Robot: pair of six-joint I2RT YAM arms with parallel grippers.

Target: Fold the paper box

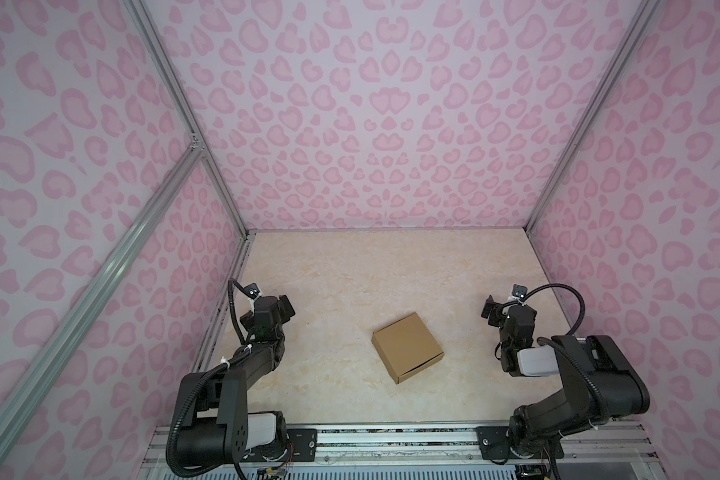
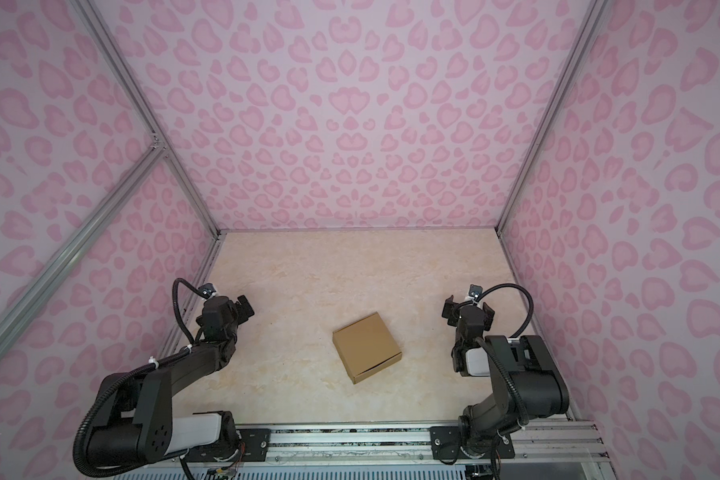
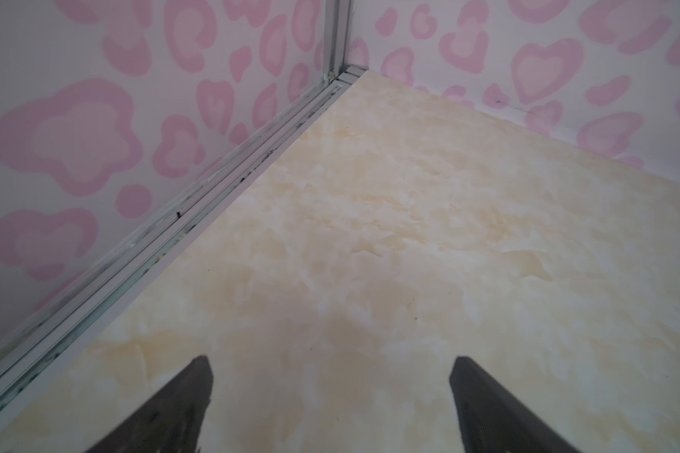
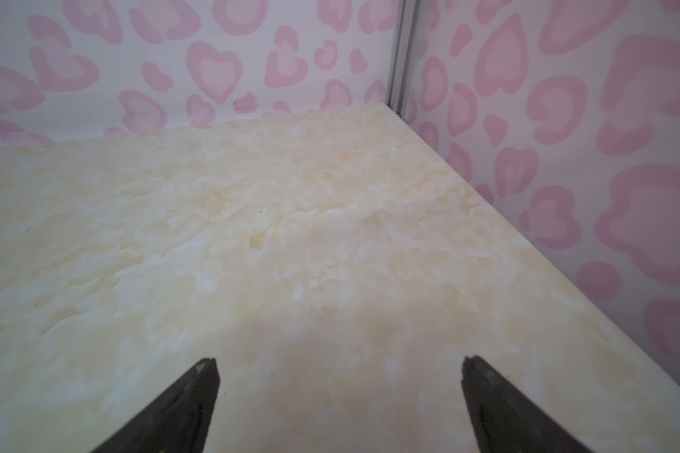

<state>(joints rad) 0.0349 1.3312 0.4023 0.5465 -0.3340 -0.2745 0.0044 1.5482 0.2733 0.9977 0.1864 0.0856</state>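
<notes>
Closed paper box lying skewed on the marble-patterned table, between the two pincers and well apart from each. The left gripper and the right gripper hang above bare tabletop, released and empty. Both arms are bent, each near its side wall.

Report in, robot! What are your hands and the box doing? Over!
Left gripper open, empty, over bare table. Right gripper open, empty. Paper box folded up, lying mid-table between the arms, untouched. Nothing in the way.
</notes>
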